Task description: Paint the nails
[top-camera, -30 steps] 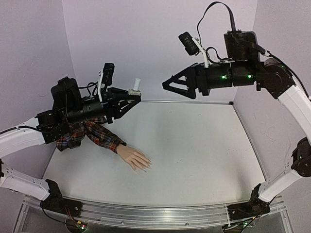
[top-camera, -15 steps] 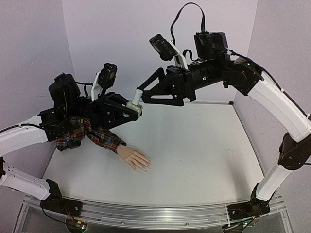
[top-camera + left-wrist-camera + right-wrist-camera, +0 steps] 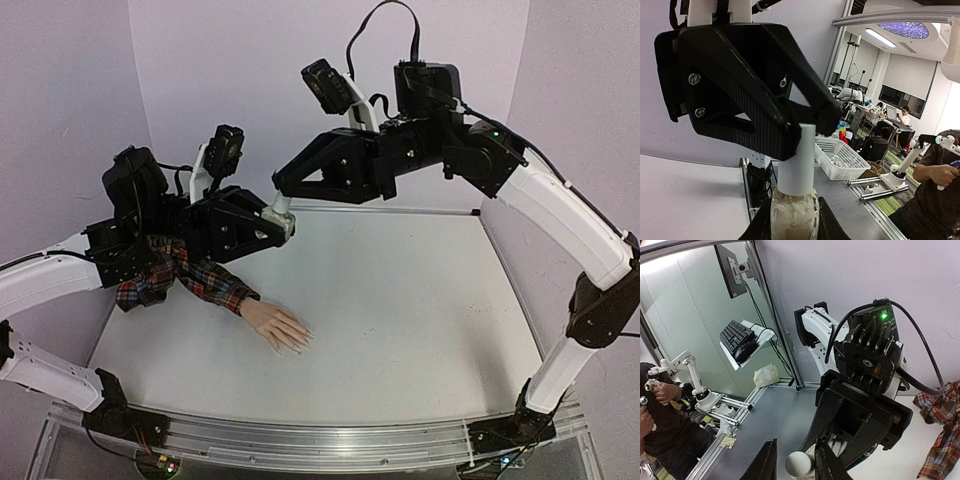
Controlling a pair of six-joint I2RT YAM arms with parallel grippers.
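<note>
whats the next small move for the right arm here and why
Probably close the right gripper fully on the white cap, ready to unscrew it: its fingers flank the cap, and the left gripper holds the bottle.

Fixed camera high at the near edge, looking down across the table [image 3: 400, 300], two wrist cameras very close, facing each other, all three sharing the white bottle [image 3: 281, 209].

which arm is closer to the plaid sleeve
Left. The left arm hangs right over the plaid sleeve; the right arm reaches across from the right, with the right gripper at the bottle cap.
</note>
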